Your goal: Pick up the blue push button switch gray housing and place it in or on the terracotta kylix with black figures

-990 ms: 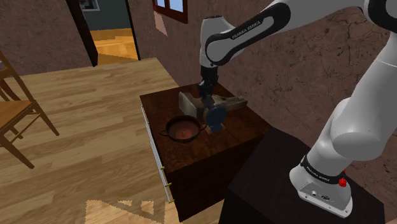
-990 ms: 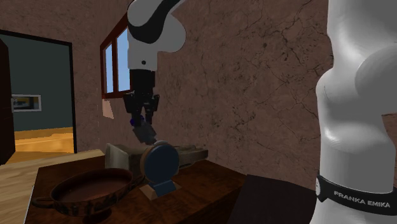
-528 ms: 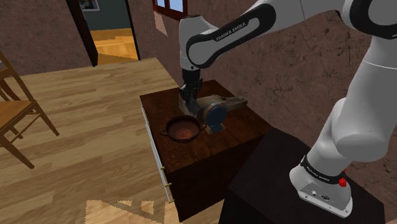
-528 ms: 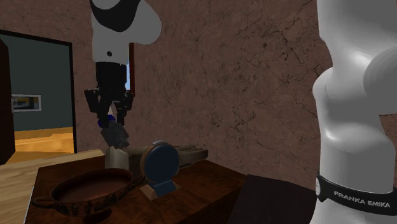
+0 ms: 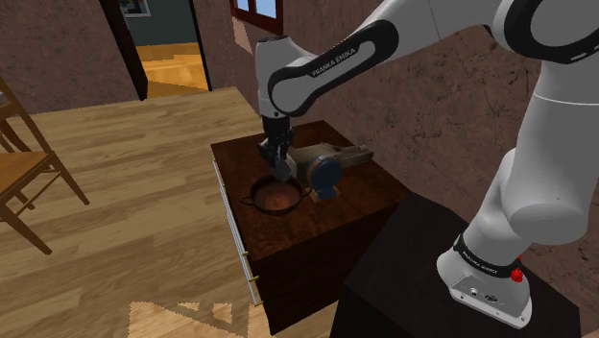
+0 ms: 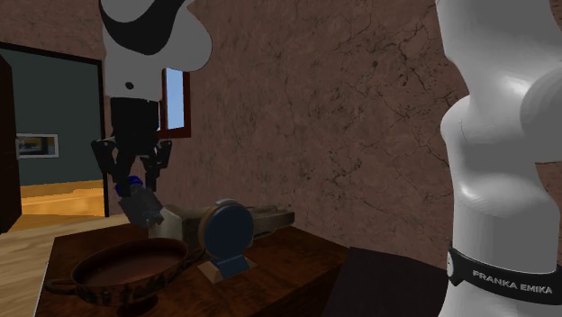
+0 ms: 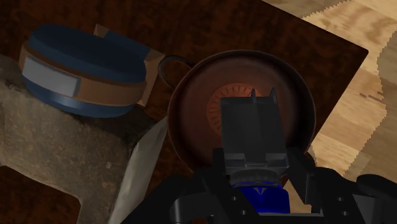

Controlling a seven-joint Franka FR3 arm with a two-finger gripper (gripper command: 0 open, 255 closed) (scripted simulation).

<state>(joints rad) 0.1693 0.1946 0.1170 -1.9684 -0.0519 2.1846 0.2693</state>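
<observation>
Black stand (image 5: 408,257) sits at the shoulder view's lower right, just beside the dark wood surface (image 5: 357,200). The terracotta kylix (image 5: 276,197) rests upright on the part of the surface toward the shoulder view's left. In the wrist view the surface's edge runs close past its rim, with plank floor (image 5: 125,221) beyond. The gripper (image 5: 277,165) hangs directly above the bowl, jaws clasped on the switch (image 6: 142,209). Its grey housing (image 7: 253,130) points down and tilts a little, and the blue button (image 7: 259,195) sits up between the jaws. From the wrist, the housing lies over the middle of the bowl. The second exterior view shows an open gap between the housing and the rim, no contact. A blue disc on a tan base (image 5: 324,175) stands on edge just beside the kylix, near one of its loop handles. A rough grey-brown block (image 5: 334,154) lies behind the disc, and a pale end of it comes close to the bowl's rim. The air over the bowl itself is open but for the gripper and the switch. Farther back are a mottled brown wall (image 6: 360,108), a window (image 6: 175,95) and a doorway (image 5: 168,48), with a wooden chair (image 5: 24,182) well apart at the shoulder view's left.
</observation>
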